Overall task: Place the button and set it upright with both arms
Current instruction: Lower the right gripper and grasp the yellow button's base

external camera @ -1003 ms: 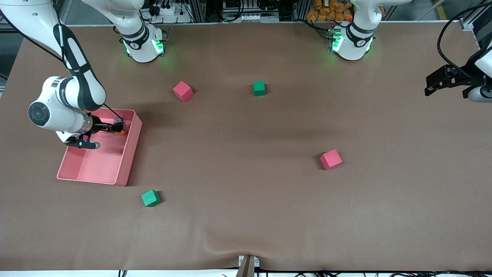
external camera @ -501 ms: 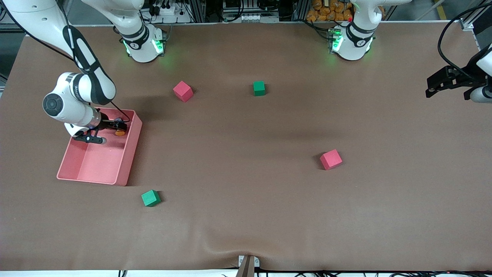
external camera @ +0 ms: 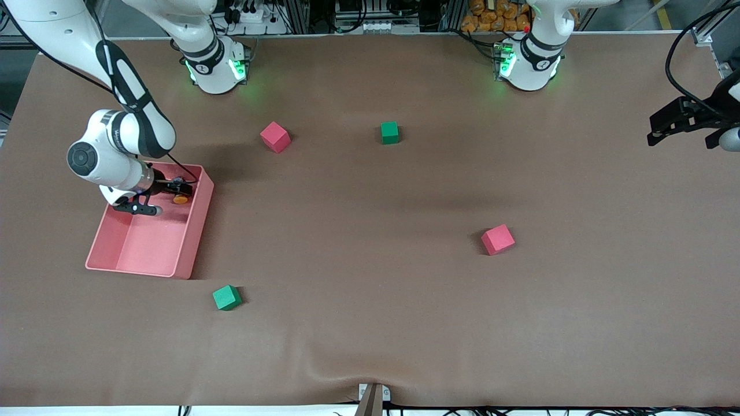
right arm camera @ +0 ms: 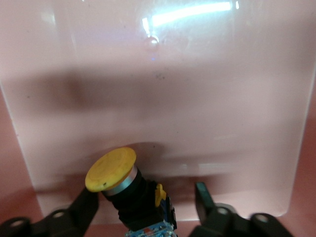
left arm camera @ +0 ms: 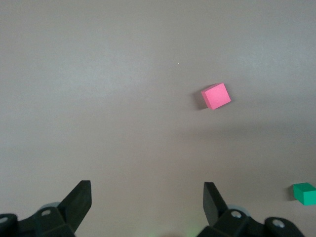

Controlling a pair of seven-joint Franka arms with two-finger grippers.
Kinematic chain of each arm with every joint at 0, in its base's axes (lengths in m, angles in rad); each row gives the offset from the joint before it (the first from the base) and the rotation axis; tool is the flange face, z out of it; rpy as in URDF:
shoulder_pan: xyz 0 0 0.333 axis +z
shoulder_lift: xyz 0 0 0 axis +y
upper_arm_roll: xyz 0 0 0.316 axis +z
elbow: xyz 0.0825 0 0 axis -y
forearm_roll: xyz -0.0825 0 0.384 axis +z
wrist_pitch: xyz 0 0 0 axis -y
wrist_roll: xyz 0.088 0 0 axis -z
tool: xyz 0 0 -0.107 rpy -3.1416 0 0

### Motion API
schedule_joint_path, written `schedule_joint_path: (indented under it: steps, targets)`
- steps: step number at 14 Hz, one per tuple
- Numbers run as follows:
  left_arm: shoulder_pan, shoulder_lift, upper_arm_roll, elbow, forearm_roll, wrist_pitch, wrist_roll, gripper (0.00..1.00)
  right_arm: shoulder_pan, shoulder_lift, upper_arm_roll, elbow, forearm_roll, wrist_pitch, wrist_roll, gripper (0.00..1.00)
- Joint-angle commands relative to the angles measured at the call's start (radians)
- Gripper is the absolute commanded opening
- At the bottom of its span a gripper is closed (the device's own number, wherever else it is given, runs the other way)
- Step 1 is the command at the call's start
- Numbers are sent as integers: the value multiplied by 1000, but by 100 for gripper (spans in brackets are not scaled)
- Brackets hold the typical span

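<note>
Inside the pink tray (external camera: 193,231), the button (right arm camera: 111,170) is flanked by the right gripper (right arm camera: 143,205), fingers spread; left gripper (left arm camera: 146,200) is parked with fingers apart.

We see the button (external camera: 181,199) in the pink tray (external camera: 186,254) at the right arm's end of the table, at the tray's end farther from the front camera. In the right wrist view the button (right arm camera: 118,180) has a round, flat yellow-orange cap above a silver ring and a short black body, with a small yellow and blue part at its base. It is tilted, its cap leaning toward about ten o'clock in that picture, and it sits between the parted fingers of the right gripper (right arm camera: 143,210). We cannot tell whether the fingers touch it.
</note>
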Motion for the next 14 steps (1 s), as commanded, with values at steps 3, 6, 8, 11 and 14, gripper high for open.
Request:
schedule_joint_path:
  steps: [3,6,8,11,14]
  targets:
    - [11,5,-2,0,-44,-1,18,100,2,-9,10,-14,1,-39,-9,0]
    - [10,11,-2,0,-48,-1,11,100,2,-12,10,-13,1,-39,-10,0]
    - [10,12,-2,-5,-47,-1,15,100,2,-21,10,-3,1,-39,-10,0]
    - [11,14,-2,-3,-42,-1,18,100,2,-51,10,18,-1,-39,-36,0]
    - [49,5,-4,0,-47,-6,56,100,-3,-84,8,65,-1,-67,-93,0]
